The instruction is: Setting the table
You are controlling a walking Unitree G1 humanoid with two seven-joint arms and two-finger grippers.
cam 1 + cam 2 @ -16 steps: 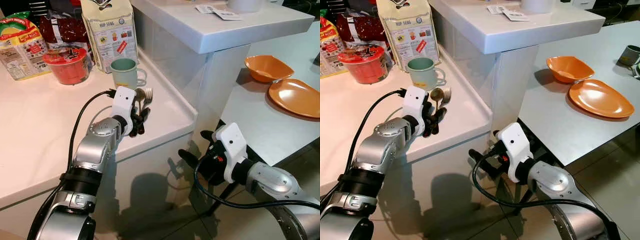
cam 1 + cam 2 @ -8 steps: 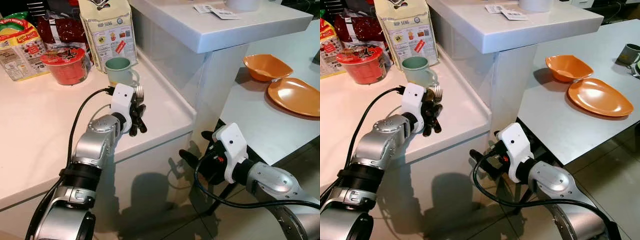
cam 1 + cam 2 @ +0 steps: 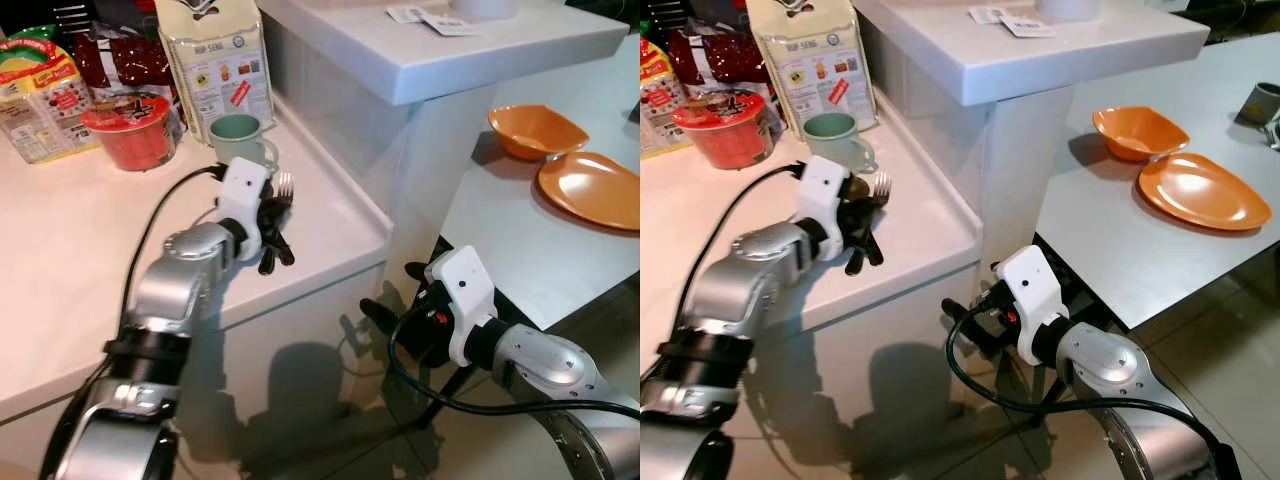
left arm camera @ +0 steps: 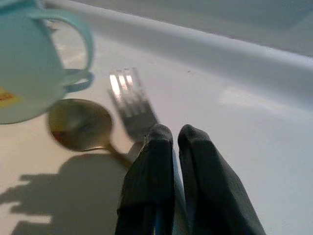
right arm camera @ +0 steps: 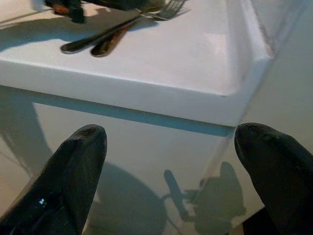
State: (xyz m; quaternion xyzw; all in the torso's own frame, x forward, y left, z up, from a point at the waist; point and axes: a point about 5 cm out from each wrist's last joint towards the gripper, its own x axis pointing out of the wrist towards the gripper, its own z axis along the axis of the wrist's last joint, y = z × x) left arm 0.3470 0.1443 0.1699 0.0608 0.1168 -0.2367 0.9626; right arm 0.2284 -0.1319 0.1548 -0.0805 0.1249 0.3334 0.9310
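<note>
Up close, the left gripper has its fingers pinched, apparently on the silver fork and brass-coloured spoon beside the pale green mug on the white desk; the right gripper hangs wide open, holding nothing.

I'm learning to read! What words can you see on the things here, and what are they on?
"HUP SENG", faint: on the cream bag behind the green mug.
Yellow-green packet: print too blurred to read.
Red bowl lid: print too small.
Paper slips on the upper counter: too small.

left gripper pinched; right gripper spread.
</note>
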